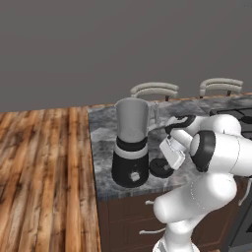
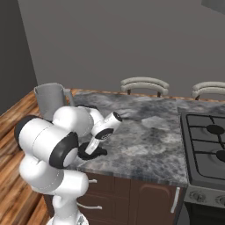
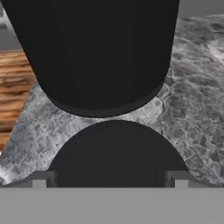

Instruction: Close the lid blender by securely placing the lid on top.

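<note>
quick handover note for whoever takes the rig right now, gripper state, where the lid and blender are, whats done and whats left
Gripper: low over the counter, fingertips standing apart on either side of the small round black lid; open, nothing gripped yet as far as the hand view shows.
Lid: flat on the grey marbled counter, just beside the blender's base.
Tall blender with grey translucent jar and rounded black base: upright near the counter's corner, jar top uncovered.
Done: approach to the lid.
Left: close on the lid, lift it, set it on the jar's mouth and seat it.
</note>
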